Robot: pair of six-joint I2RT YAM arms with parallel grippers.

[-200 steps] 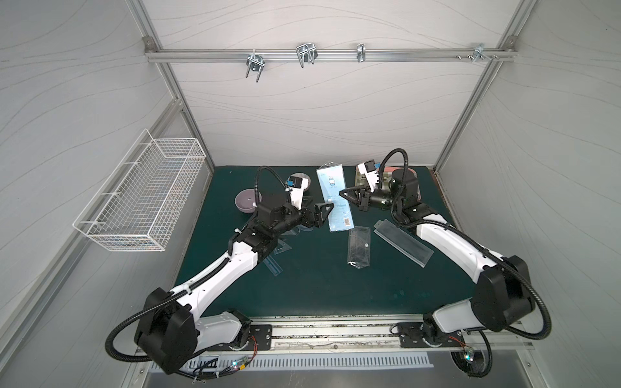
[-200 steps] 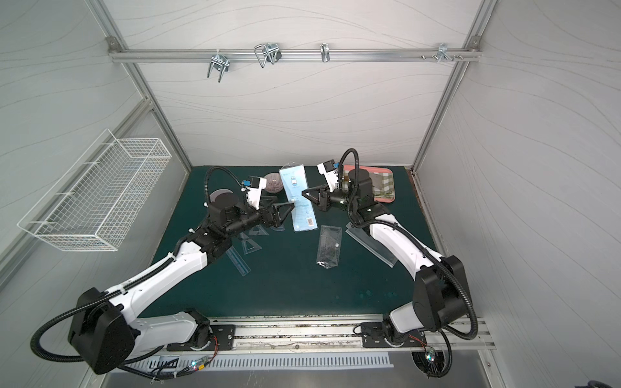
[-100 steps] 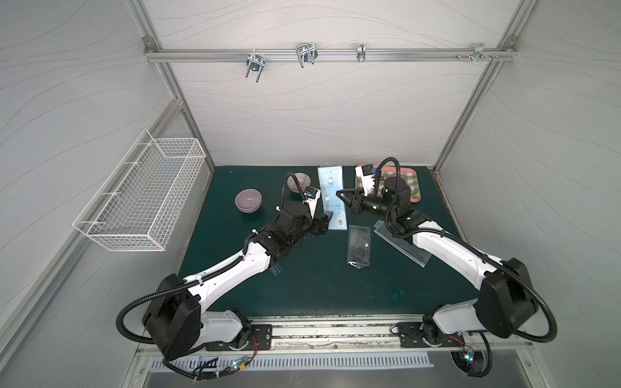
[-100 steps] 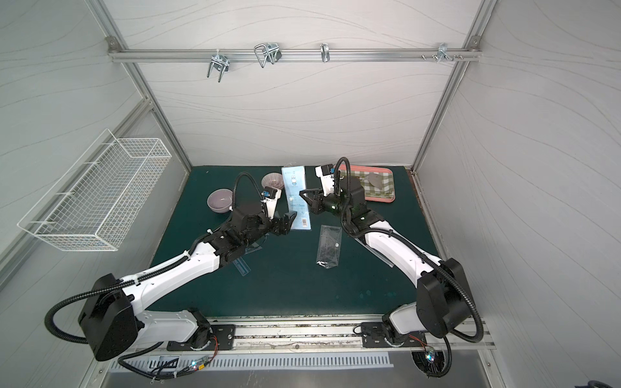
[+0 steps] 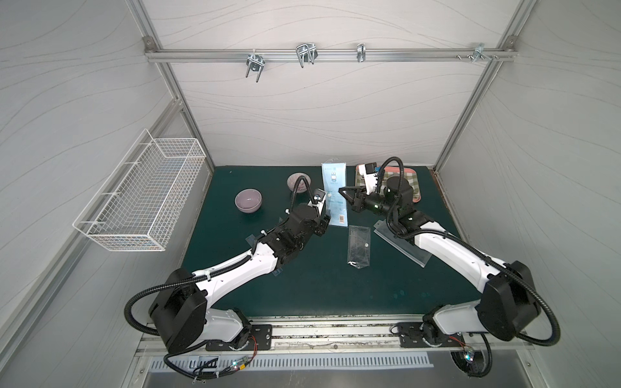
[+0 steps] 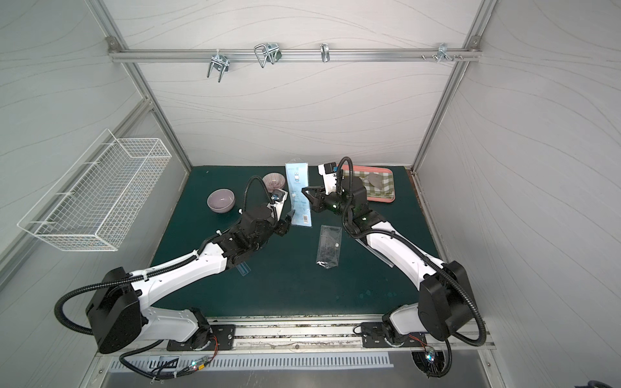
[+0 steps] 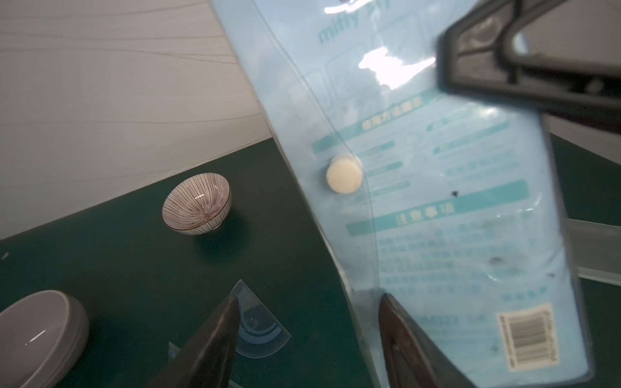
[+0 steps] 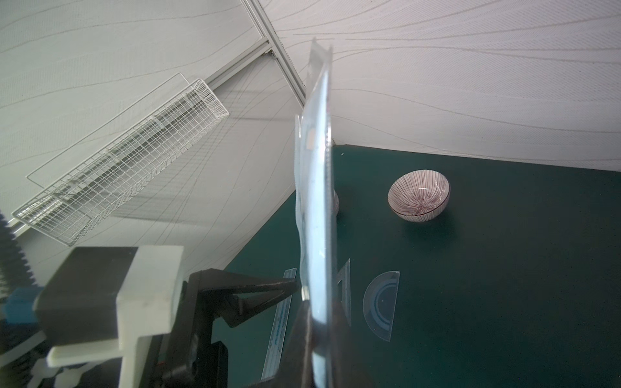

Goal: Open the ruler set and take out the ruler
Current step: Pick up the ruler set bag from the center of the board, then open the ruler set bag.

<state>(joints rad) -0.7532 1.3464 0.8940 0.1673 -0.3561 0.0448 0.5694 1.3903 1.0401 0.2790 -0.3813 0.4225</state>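
The ruler set, a light blue plastic pouch with a white snap button, stands upright above the mat. My right gripper is shut on its edge. My left gripper is open at the pouch's lower corner, with the pouch's edge just inside one finger. A clear straight ruler, a set square and a protractor lie loose on the mat under my left arm. What the pouch holds does not show.
A clear flat sleeve lies mid-mat and another clear one under my right arm. A striped bowl and a grey bowl stand at the back left. A checked tray sits at the back right, and a wire basket hangs on the left wall.
My left arm has moved down to the pouch's lower corner and its jaws have narrowed. My right gripper has kept the pouch and turned it slightly.
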